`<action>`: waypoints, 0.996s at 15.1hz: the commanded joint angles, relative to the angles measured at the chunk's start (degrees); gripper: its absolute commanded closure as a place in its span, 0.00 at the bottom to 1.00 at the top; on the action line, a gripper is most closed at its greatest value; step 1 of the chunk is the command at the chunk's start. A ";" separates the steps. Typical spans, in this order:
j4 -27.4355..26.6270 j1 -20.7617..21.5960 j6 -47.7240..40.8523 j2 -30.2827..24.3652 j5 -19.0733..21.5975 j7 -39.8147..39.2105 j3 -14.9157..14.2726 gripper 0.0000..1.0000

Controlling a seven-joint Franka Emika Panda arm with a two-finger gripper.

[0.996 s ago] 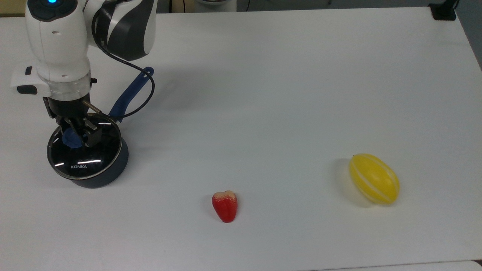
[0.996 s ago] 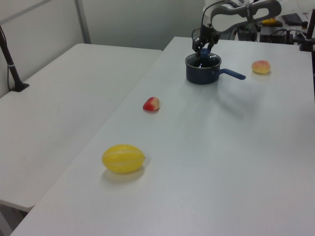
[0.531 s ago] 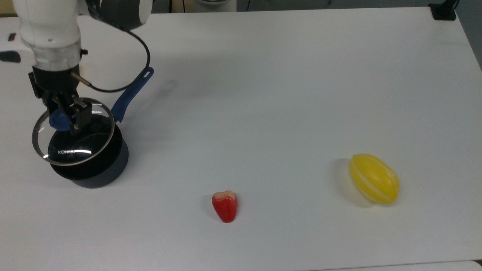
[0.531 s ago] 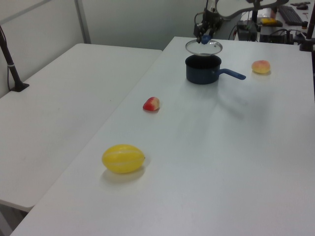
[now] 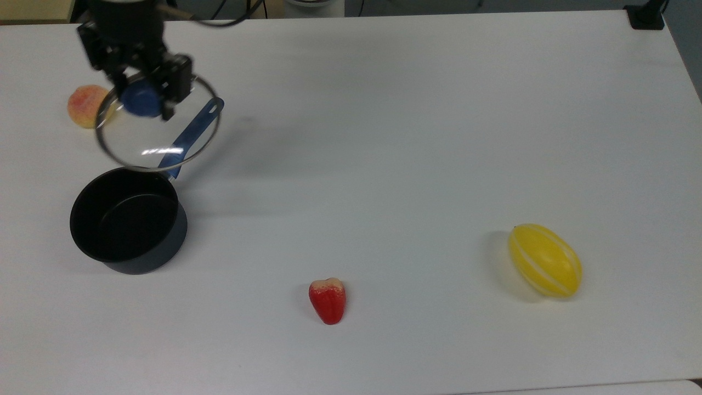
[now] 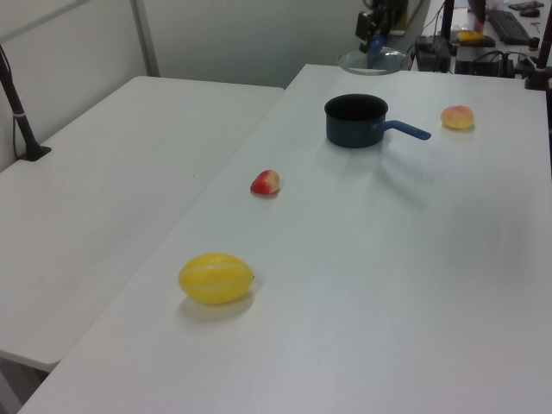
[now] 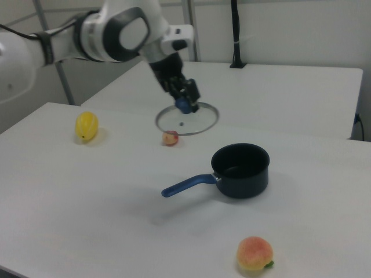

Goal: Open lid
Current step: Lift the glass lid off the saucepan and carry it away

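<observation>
One gripper (image 5: 143,94) clamped on one lid (image 5: 164,144) knob, one saucepan (image 5: 129,222), three fruits

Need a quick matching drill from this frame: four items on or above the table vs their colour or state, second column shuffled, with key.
Column 1
1. lid
2. saucepan
3. melon
4. peach

Column 2
A. yellow with pale stripes
B. black, open, blue handle
C. held in the air by the gripper at its blue knob
D. orange-pink, lying on the table

Pairs: 1-C, 2-B, 3-A, 4-D
</observation>
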 commanded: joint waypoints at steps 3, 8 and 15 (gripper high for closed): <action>-11.36 0.58 -10.13 -10.85 1.75 -9.95 6.01 0.64; -15.65 0.59 -16.75 -13.75 6.76 -20.77 9.35 0.64; -25.32 2.34 -11.94 -13.76 7.38 -22.01 12.87 0.64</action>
